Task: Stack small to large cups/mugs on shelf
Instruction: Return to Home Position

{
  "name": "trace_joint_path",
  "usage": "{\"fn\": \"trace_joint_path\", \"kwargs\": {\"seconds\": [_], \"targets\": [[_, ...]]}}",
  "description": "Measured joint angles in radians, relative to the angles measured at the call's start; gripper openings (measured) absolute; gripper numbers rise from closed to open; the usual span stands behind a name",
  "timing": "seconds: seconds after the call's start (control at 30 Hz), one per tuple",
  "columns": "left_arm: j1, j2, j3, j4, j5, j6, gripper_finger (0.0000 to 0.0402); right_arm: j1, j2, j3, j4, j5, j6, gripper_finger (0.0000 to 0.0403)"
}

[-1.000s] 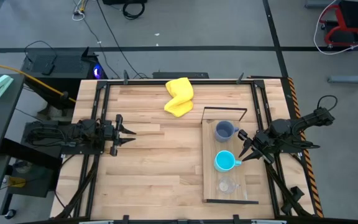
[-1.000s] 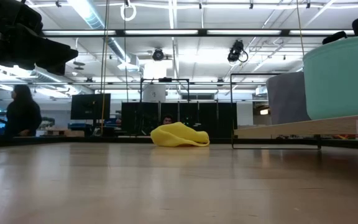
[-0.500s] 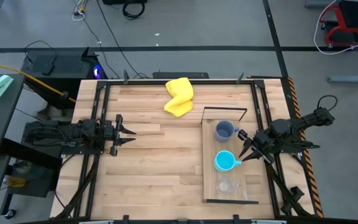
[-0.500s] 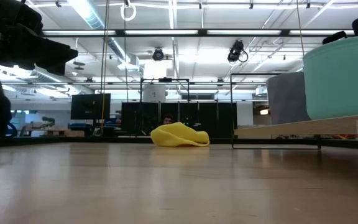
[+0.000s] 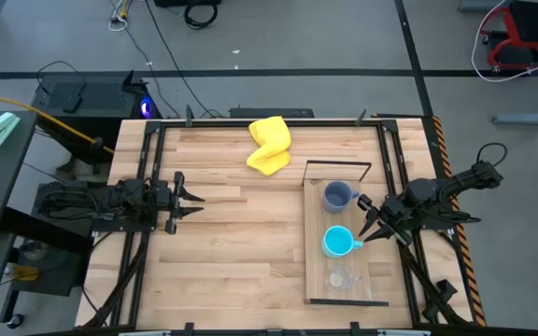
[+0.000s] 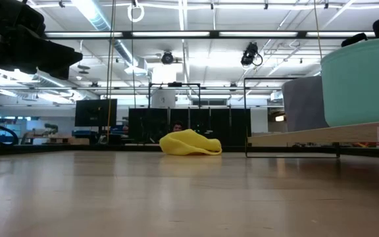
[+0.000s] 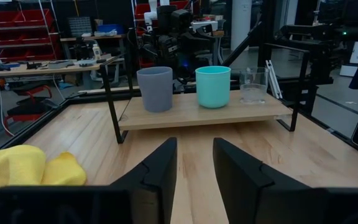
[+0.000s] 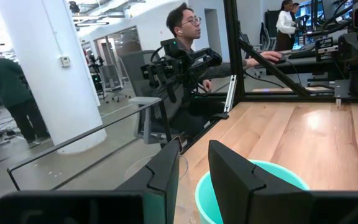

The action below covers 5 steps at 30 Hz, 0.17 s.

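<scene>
The shelf point(image 5: 314, 224), a pale board with a thin black frame, stands on the table's right part. On it stand three vessels in a row from far to near: the grey-blue mug point(image 5: 337, 196), the cyan mug point(image 5: 337, 242) and the clear cup point(image 5: 339, 278). They also show in the left wrist view: grey-blue mug point(image 7: 155, 89), cyan mug point(image 7: 212, 86), clear cup point(image 7: 253, 85). My right gripper point(image 5: 368, 219) is open at the shelf's right edge, close to the cyan mug point(image 8: 253, 180) and pointing left. My left gripper point(image 5: 192, 199) is open and empty over the table's left middle, pointing at the shelf.
A crumpled yellow cloth point(image 5: 270, 144) lies on the table near the far edge, left of the shelf's far end. Bare planks lie between my left gripper and the shelf. People are in the room beyond the table point(image 8: 188, 37).
</scene>
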Motion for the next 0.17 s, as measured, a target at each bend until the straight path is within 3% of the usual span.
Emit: {"fn": "trace_joint_path", "kwargs": {"seconds": [0.17], "targets": [[0.000, 0.000, 0.000, 0.000, 0.000, 0.000, 0.0111, 0.000, 0.000, 0.000, 0.000, 0.000, 0.000, 0.0095]]}}
